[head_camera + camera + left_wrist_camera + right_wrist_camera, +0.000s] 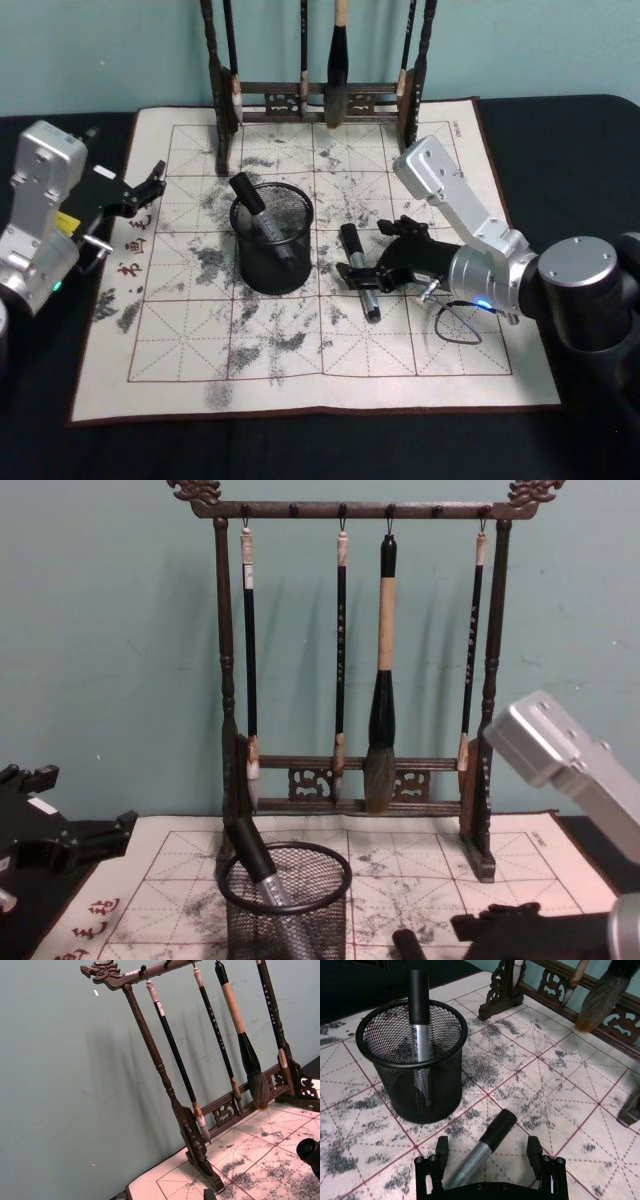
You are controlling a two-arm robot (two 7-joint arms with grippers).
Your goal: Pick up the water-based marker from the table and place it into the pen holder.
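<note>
The right tool (487, 1147) sits low over the ink-stained cream practice mat (420, 340) with its jaws spread wide, one on either side of the silver-barrelled, black-capped water-based marker (496, 1129) and apparently not touching it. That straddle looks like the set-up for closing across the barrel, so I judge the pick to be lined up but not yet made. The marker lies flat on the mat, a little toward the right edge of the black table (580, 130), with its cap end toward the far edge, just beside the round black wire-mesh pen holder (288, 268). Its barrel is a slim, smooth metallic cylinder and its matte cap is slightly wider. A second marker (250, 198) of the same kind leans in the holder, cap up. The left tool (152, 183) hangs idle near the left edge, jaws spread wide apart.
</note>
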